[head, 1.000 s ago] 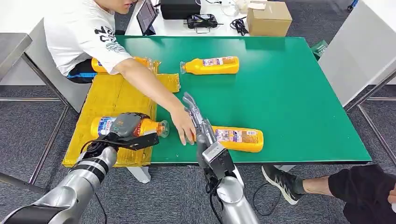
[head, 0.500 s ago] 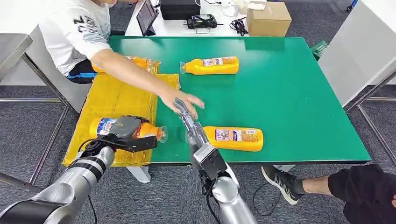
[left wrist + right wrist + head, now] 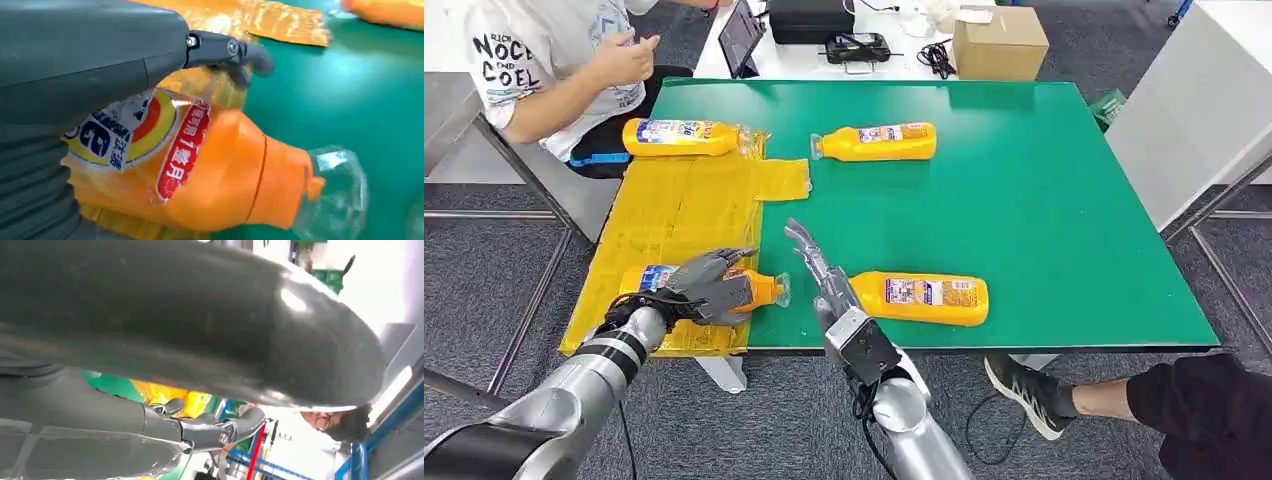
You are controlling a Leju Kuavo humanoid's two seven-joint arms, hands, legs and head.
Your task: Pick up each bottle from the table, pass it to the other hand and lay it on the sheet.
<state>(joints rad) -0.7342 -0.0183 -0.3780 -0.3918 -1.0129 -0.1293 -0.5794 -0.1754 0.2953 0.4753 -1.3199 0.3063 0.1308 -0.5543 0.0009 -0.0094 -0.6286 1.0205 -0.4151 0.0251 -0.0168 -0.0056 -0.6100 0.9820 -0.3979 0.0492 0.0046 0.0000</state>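
Fingers of the left hand lie over a bottle on the yellow sheet — whether they grip it or merely rest on it I cannot tell. Just beyond their tips, its clear cap points at the green desk. Right hand is spread and holds nothing — a second bottle lies just beside its fingers.

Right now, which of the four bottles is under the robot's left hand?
The bottle on the sheet's near end; the left hand rests on it. The others lie untouched.
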